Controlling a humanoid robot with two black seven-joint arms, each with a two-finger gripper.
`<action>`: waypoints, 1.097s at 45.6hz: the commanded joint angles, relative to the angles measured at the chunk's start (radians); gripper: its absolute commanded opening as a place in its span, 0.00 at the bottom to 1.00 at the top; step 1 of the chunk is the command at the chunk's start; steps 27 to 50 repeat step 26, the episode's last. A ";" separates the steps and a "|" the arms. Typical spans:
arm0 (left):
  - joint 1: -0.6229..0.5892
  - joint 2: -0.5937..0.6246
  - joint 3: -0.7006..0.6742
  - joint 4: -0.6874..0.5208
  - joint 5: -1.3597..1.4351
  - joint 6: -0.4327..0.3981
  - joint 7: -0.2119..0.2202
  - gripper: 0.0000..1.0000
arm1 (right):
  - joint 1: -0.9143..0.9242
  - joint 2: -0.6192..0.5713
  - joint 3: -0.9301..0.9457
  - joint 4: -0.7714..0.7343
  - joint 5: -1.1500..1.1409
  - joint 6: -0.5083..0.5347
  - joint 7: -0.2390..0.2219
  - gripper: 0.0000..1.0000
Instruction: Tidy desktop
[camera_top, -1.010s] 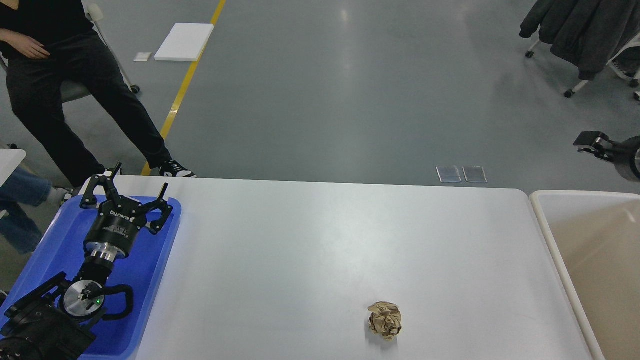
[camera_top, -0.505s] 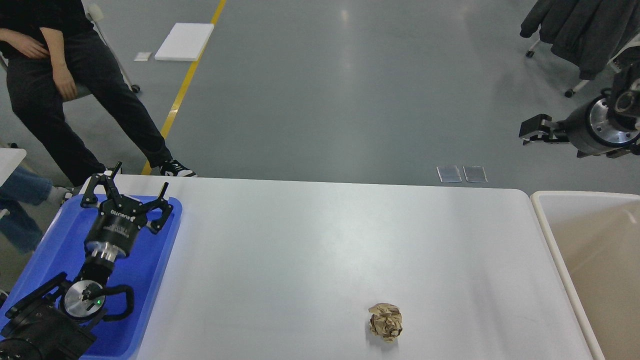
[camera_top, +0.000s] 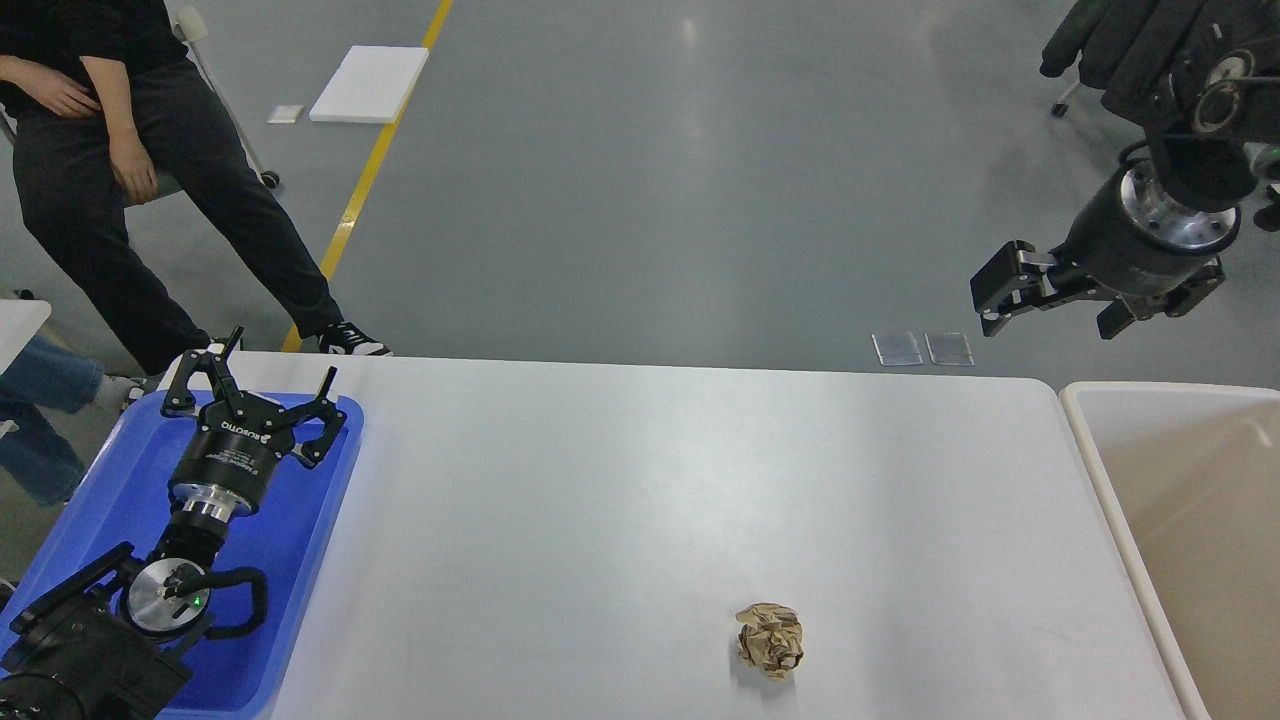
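The left gripper (camera_top: 258, 385) spreads its thin black fingers (camera_top: 325, 392) empty above the glossy blue tray (camera_top: 120, 470); the right gripper's (camera_top: 1000, 300) blocky fingers are open and empty too. A crumpled brown paper ball (camera_top: 769, 640) sits on the smooth white tabletop (camera_top: 640, 480).

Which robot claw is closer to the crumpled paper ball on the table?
Right, by a little. The right claw hangs high beyond the table's far edge, up and right of the paper ball. The left claw sits over the blue tray, far left.

A crumpled paper ball (camera_top: 769, 641) lies on the desktop (camera_top: 640, 480), between tray (camera_top: 330, 500) at left and bin (camera_top: 1085, 440) at right.
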 joint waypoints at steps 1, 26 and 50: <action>0.000 0.000 0.000 0.000 0.000 0.000 -0.001 0.99 | 0.072 0.022 -0.009 0.012 0.004 0.078 0.000 1.00; 0.000 0.000 0.000 0.000 0.000 0.000 0.001 0.99 | 0.060 0.034 0.023 0.010 0.126 0.078 0.007 1.00; 0.000 0.000 0.000 0.000 0.000 0.000 0.001 0.99 | 0.060 0.034 0.023 0.010 0.126 0.078 0.007 1.00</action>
